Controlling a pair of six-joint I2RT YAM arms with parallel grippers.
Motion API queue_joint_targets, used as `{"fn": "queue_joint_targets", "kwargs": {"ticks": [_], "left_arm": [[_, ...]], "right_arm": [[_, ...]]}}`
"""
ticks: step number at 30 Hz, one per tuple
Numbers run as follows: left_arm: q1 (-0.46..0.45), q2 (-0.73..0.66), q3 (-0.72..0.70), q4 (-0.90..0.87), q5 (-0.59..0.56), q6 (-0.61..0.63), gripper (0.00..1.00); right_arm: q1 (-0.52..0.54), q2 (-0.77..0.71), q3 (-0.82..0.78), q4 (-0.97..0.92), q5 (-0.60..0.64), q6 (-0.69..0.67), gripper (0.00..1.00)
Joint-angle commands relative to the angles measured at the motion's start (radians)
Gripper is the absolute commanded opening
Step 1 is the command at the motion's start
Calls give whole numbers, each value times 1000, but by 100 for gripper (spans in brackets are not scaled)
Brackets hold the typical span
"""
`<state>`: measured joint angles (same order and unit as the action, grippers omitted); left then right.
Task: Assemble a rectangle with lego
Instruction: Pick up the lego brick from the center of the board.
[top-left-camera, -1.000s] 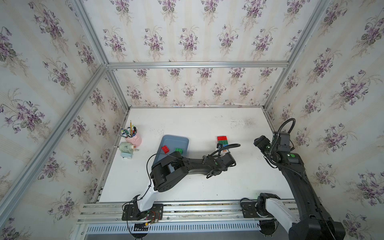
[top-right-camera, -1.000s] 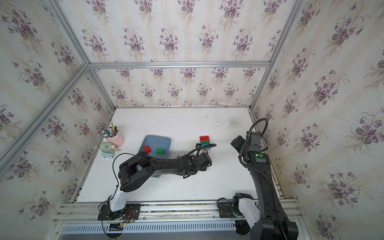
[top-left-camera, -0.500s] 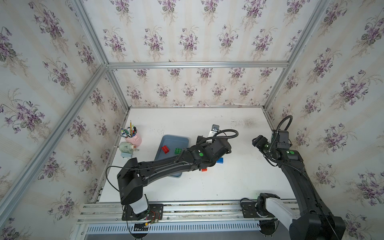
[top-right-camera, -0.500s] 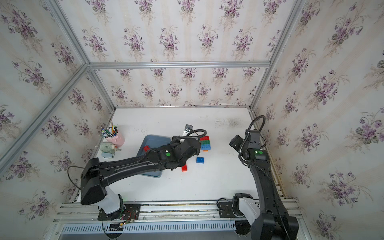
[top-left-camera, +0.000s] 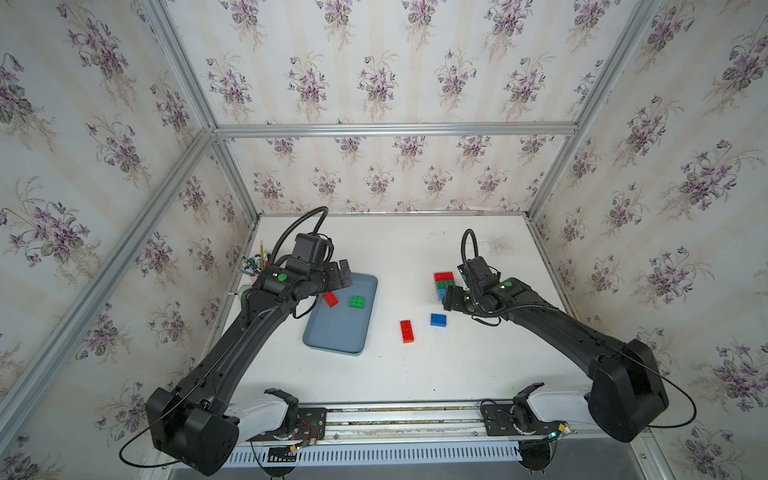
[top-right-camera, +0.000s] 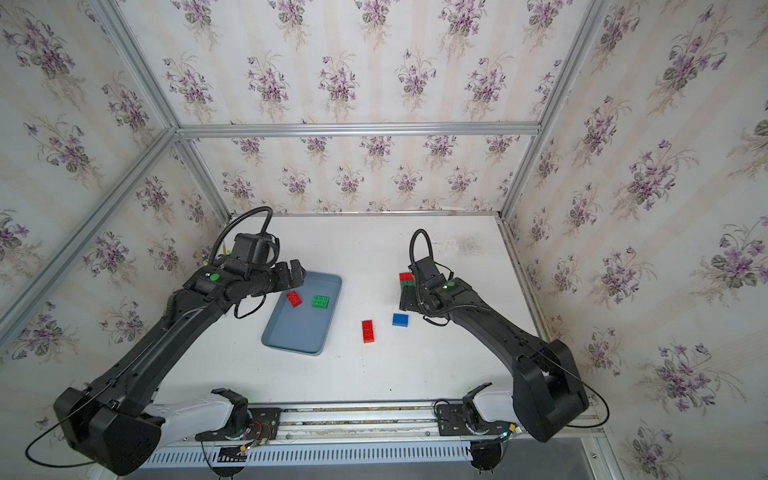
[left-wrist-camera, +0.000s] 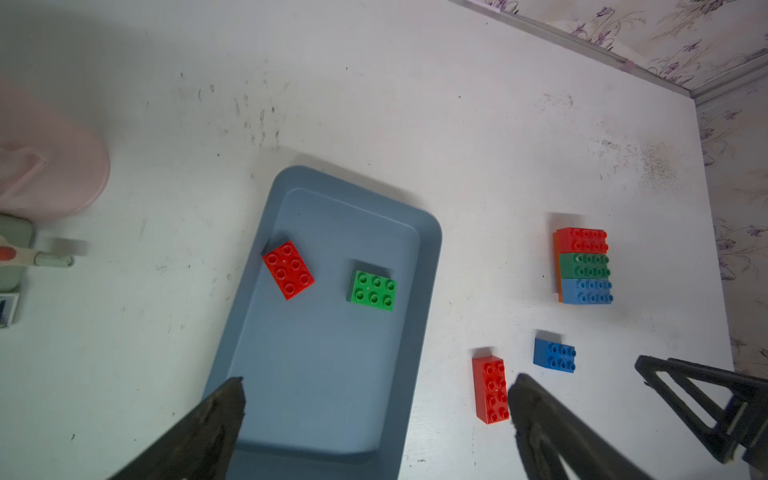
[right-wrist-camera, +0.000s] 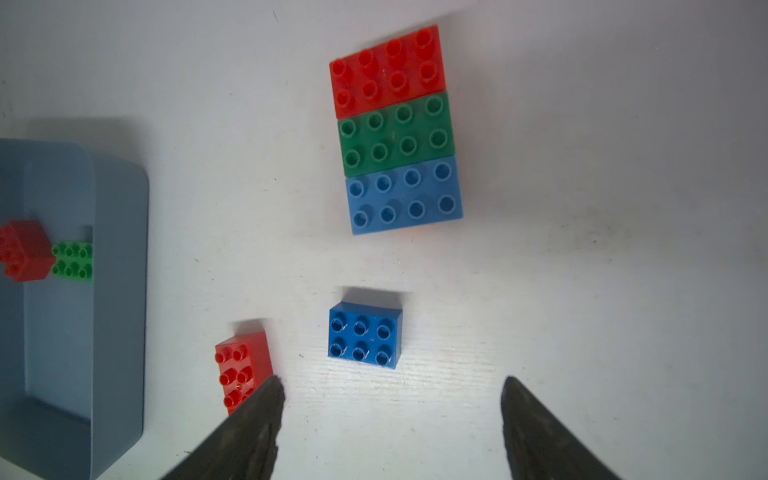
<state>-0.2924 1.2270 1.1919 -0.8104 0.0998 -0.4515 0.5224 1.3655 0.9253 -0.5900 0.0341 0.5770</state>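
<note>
White table (top-left-camera: 415, 374), orange brick (left-wrist-camera: 556, 270) showing from left wrist, hidden from right

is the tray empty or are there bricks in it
Not empty: a red brick and a green brick lie inside the tray.

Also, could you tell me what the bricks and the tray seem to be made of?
The bricks look like hard moulded plastic with a slight sheen: crisp studs, solid colours. The tray looks like smooth, fairly matte plastic, probably: rounded moulded corners, even grey-blue.
</note>
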Motion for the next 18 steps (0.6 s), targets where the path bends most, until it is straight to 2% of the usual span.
{"fn": "queue_joint_targets", "kwargs": {"ticks": [1, 3, 10, 15, 18], "left_arm": [[43, 17, -9, -98, 222, 61, 100], [43, 13, -55, -69, 252, 73, 100], [41, -97, -231, 56, 231, 125, 100], [42, -141, -230, 47, 158, 144, 100], [42, -119, -232, 43, 173, 134, 100]], "right_arm": [[58, 56, 19, -22, 2, 43, 80], [89, 102, 52, -48, 18, 54, 80], [185, 282, 157, -110, 81, 122, 78], [206, 332, 142, -105, 108, 177, 78], [206, 354, 150, -121, 135, 184, 79]]}}
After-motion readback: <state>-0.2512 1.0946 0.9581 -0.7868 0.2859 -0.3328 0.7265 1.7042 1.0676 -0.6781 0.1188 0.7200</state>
